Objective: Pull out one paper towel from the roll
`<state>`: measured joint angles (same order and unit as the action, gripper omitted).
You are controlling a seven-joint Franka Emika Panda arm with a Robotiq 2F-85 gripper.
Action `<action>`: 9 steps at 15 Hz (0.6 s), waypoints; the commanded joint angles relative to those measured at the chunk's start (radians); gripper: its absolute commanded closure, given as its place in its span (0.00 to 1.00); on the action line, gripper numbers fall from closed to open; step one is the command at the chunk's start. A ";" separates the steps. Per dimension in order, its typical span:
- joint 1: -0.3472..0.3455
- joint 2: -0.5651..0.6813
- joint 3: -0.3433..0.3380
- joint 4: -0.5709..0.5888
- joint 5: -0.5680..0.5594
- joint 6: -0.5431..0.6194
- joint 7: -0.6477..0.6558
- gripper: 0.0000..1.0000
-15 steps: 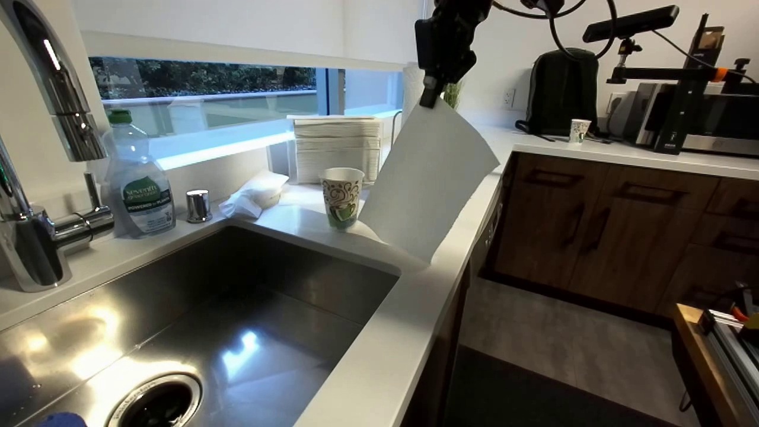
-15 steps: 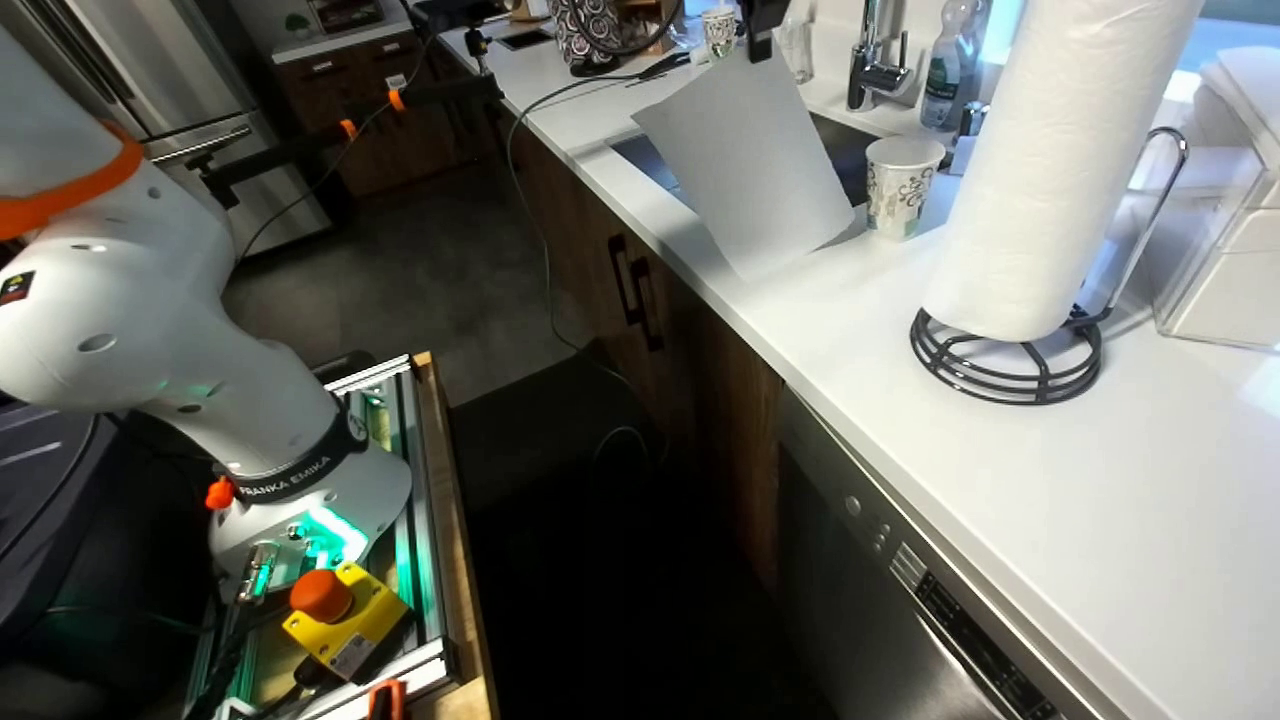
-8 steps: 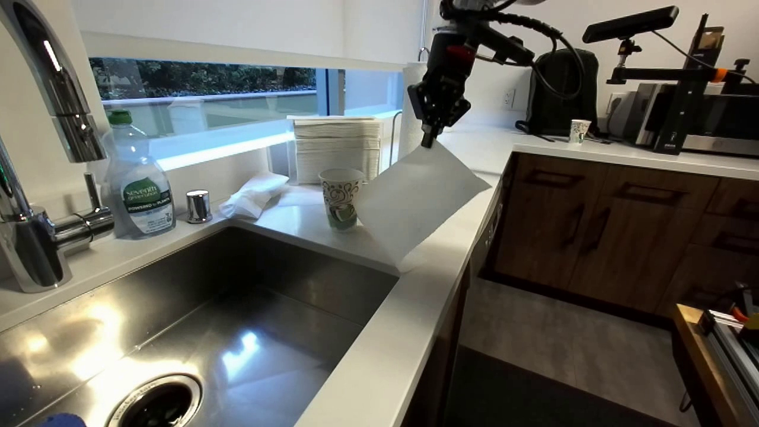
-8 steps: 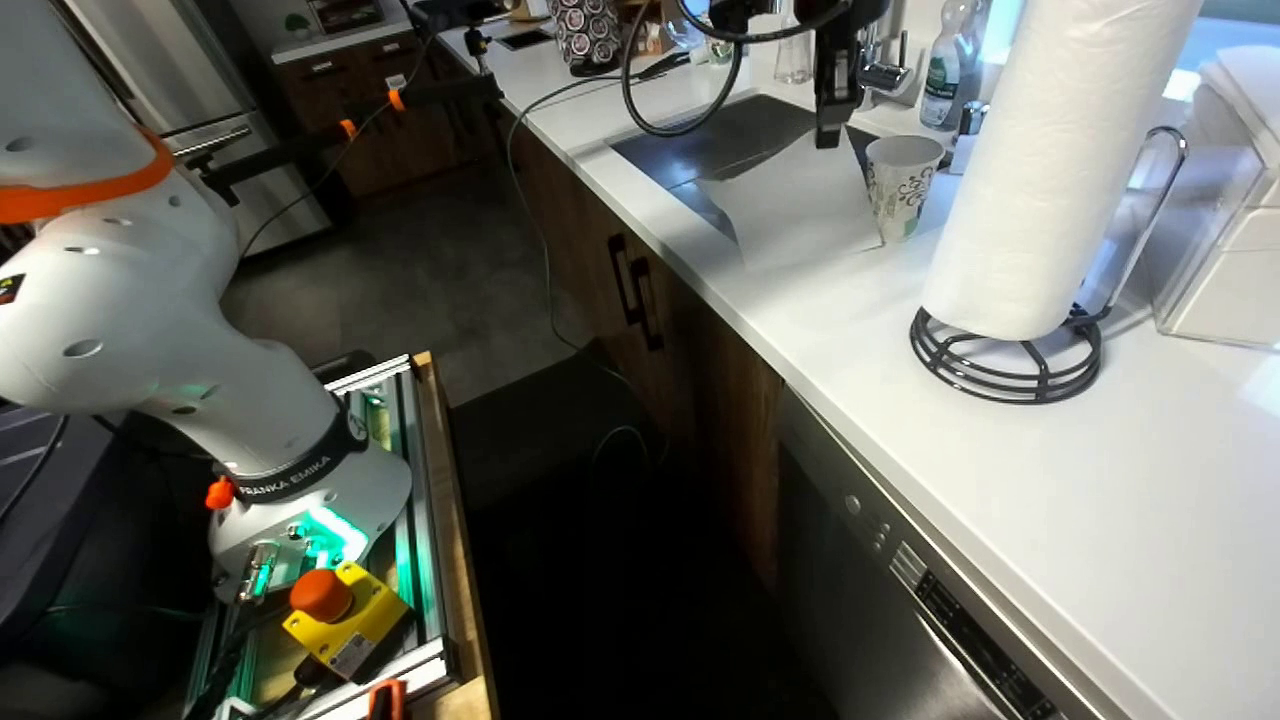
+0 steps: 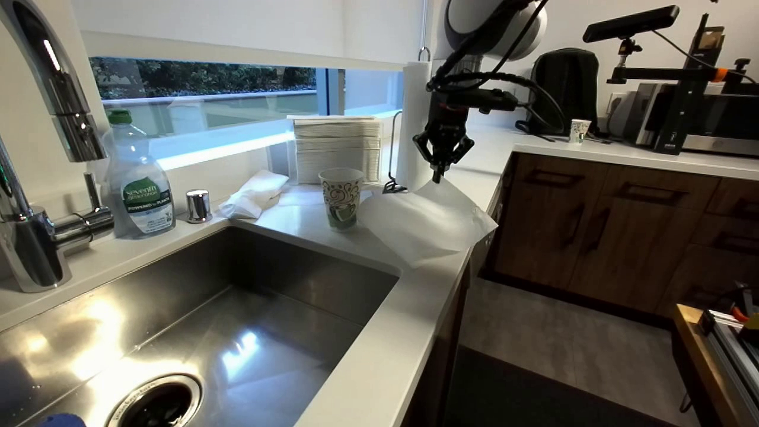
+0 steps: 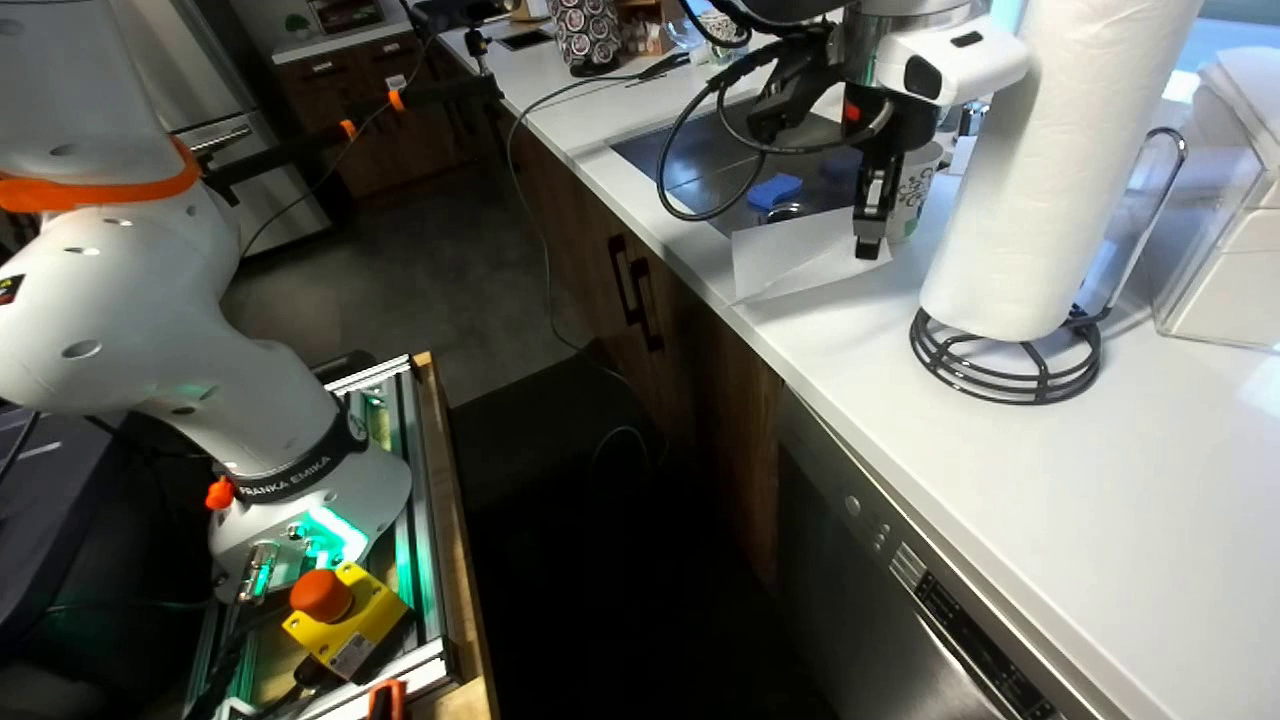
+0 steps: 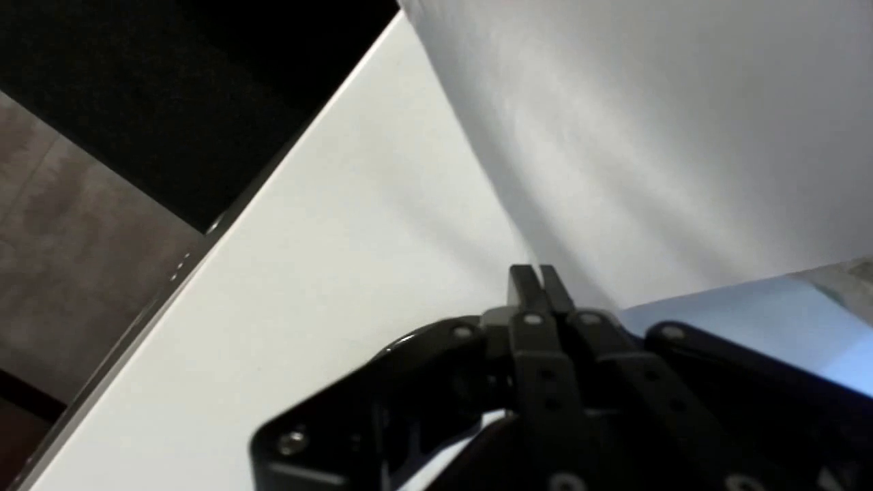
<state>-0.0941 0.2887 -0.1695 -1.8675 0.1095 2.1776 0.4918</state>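
One tap point(image 5: 35, 246), chrome, farthest left in an exterior view.

One soap bottle point(image 5: 142, 190), upright, green cap; little at risk.

One sink point(image 5: 278, 320), steel; a corner of it lies near the lower edge of the paper towel point(image 5: 428, 228). A drag that way could carry paper over the rim.

One crumpled napkin point(image 5: 255, 194), white, on the counter point(image 5: 391, 344), apart from the work.

One cup point(image 5: 341, 201), patterned, upright, just beside the paper towel; whether touching cannot be told. A sideways sweep may knock it over.

One roll point(image 5: 415, 124), white, upright on its wire holder point(image 5: 394, 188). The robot arm point(image 6: 130, 290) looks close to it in both exterior views; a careless swing could topple it.

One paper towel, single, free of the roll: one corner raised, lower part apparently resting on the counter, another corner reaching the front edge. The pull looks complete; setting down seems in hand. Let go here, it may slide floorward, that edge corner being the cause.

One gripper point(image 5: 437, 177), black, tips pinched together on the raised corner. The bite is small, the paper thin; a sharp tug would probably tear it or slip it loose.

One backpack point(image 5: 569, 92), dark, and one small cup point(image 5: 579, 130), toward the right, out of the way.
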 commanded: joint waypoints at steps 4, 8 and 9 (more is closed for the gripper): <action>0.025 0.089 -0.064 0.034 -0.095 0.082 0.252 1.00; 0.046 0.119 -0.084 0.047 -0.180 0.093 0.389 1.00; 0.048 0.123 -0.083 0.051 -0.191 0.088 0.409 1.00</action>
<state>-0.0711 0.3809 -0.2338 -1.8405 -0.0312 2.2593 0.8120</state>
